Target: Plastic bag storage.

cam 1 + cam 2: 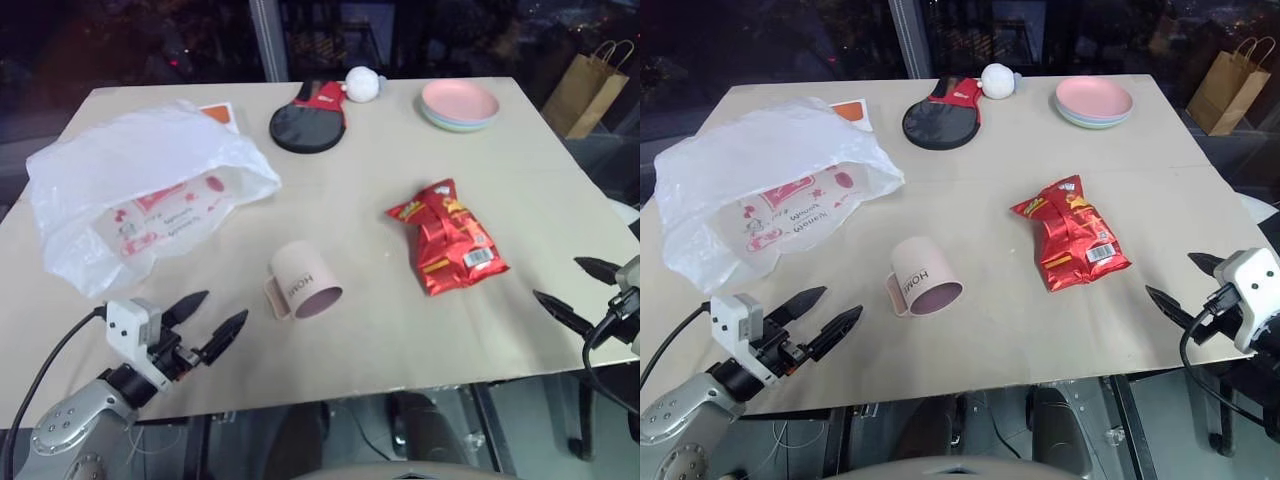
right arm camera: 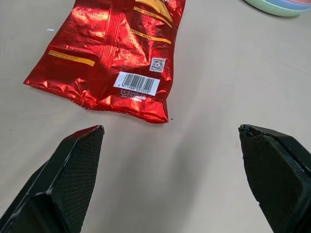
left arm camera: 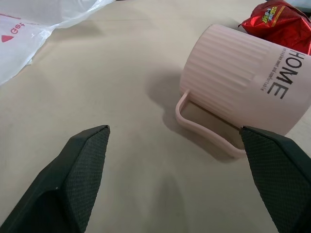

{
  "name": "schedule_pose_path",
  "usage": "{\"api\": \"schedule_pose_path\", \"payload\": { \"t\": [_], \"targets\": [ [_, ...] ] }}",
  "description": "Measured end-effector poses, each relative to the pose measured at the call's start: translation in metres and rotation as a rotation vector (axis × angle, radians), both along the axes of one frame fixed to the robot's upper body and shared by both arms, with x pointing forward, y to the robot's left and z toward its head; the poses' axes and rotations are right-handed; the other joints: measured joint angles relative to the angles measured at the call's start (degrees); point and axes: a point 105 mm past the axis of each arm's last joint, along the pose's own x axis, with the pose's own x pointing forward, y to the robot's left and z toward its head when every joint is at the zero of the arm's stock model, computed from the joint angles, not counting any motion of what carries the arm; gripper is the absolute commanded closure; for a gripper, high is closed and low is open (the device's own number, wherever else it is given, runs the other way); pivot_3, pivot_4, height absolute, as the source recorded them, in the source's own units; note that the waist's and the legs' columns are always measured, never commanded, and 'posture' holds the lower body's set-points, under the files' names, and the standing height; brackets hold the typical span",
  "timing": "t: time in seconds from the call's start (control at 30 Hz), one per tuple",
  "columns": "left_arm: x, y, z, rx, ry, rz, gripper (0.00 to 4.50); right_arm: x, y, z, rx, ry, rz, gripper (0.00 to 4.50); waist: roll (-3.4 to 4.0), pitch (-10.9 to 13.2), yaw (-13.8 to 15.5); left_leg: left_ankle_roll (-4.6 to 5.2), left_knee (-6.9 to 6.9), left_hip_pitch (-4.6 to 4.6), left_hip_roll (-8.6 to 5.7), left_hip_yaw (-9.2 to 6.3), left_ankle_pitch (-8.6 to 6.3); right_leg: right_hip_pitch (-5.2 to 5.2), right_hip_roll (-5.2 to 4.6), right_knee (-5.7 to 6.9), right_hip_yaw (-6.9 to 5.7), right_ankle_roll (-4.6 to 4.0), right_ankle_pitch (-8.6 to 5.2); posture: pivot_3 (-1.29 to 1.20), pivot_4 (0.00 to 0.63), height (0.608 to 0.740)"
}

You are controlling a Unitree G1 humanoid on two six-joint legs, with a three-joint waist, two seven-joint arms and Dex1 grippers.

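A crumpled white plastic bag [image 1: 140, 195] with red print lies at the left of the beige worktop [image 1: 360, 210], its mouth facing the middle, well apart from both end effectors. The left end effector [image 1: 205, 322] hovers over the near-left edge of the worktop, fingers spread wide and holding nothing, pointing toward a pink cup [image 1: 303, 282] that lies on its side just beyond, handle against the surface. The right end effector [image 1: 1185, 283] hangs at the near-right edge, also wide open and empty, aimed at a red snack packet [image 1: 447, 238] lying flat to the right of the cup. At the far side sit a black-and-red paddle [image 1: 309, 119], a white ball [image 1: 362, 83] touching its handle end, and a stack of pastel plates [image 1: 459, 105]. An orange-and-white card [image 1: 220, 113] shows behind the bag. A brown paper bag [image 1: 590, 88] stands on the floor beyond the worktop's far-right corner.
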Motion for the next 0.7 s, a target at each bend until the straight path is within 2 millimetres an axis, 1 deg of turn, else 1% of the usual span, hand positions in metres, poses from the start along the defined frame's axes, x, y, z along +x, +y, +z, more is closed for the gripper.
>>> {"api": "schedule_pose_path", "payload": {
  "t": [0.1, 0.17, 0.23, 0.43, 0.47, 0.5, 0.6, 0.7],
  "targets": [
    [0.004, -0.001, 0.002, -0.008, -0.016, 0.006, 0.05, 0.0, 0.002, -0.001, -0.001, 0.0, 0.007, 0.0, 0.0, 0.0, 0.0, 0.0, 0.02, 0.04, 0.0, 0.0, 0.0, 0.02, 0.0, 0.02, 0.0, 0.01, 0.0, 0.0, 0.15, 0.74],
    [0.015, -0.008, 0.008, -0.029, -0.055, 0.002, 0.05, 0.001, 0.009, -0.004, 0.011, 0.002, 0.023, 0.0, 0.0, 0.0, 0.2, 0.0, 0.07, 0.04, 0.0, -0.04, 0.0, 0.04, 0.0, 0.07, -0.04, 0.01, 0.01, 0.0, 0.15, 0.74],
    [0.022, -0.014, 0.012, -0.048, -0.078, -0.004, 0.05, 0.002, 0.021, -0.004, 0.029, -0.011, 0.058, 0.0, 0.0, 0.0, 0.3, 0.01, 0.07, 0.05, 0.01, -0.04, 0.01, 0.05, 0.02, 0.1, -0.03, 0.01, 0.01, 0.0, 0.15, 0.74],
    [0.038, -0.017, 0.023, -0.074, -0.118, 0.037, 0.05, 0.003, 0.031, 0.001, 0.053, -0.049, 0.069, 0.0, 0.02, 0.0, 0.5, 0.01, 0.07, 0.03, 0.0, -0.03, 0.01, 0.05, 0.04, 0.08, 0.0, 0.01, 0.01, 0.0, 0.15, 0.74],
    [0.045, -0.018, 0.028, -0.08, -0.133, 0.052, 0.05, 0.004, 0.038, 0.003, 0.068, -0.063, 0.092, 0.0, 0.02, 0.0, 0.7, 0.01, 0.07, 0.04, 0.0, -0.04, 0.01, 0.05, 0.05, 0.09, 0.0, 0.02, 0.02, 0.0, 0.15, 0.74],
    [0.047, -0.019, 0.03, -0.082, -0.137, 0.056, 0.05, 0.004, 0.04, 0.004, 0.073, -0.067, 0.101, 0.0, 0.02, 0.0, 0.8, 0.01, 0.08, 0.05, 0.0, -0.05, 0.01, 0.06, 0.06, 0.11, 0.0, 0.02, 0.02, 0.0, 0.15, 0.74],
    [0.063, -0.018, 0.046, -0.088, -0.188, 0.116, 0.05, 0.0, 0.064, 0.015, 0.095, -0.12, 0.204, 0.0, 0.01, 0.0, 1.1, 0.01, 0.09, 0.08, 0.01, -0.08, 0.01, 0.09, 0.09, 0.14, -0.01, 0.02, 0.02, 0.0, 0.15, 0.74],
    [0.073, -0.016, 0.057, 0.023, -0.21, 0.18, 0.05, -0.007, 0.092, 0.031, 0.129, -0.182, 0.34, 0.0, 0.01, 0.0, 1.0, 0.01, 0.09, 0.09, 0.0, -0.07, 0.01, 0.11, 0.09, 0.14, 0.01, 0.02, 0.02, 0.0, 0.15, 0.74]
  ]
}}
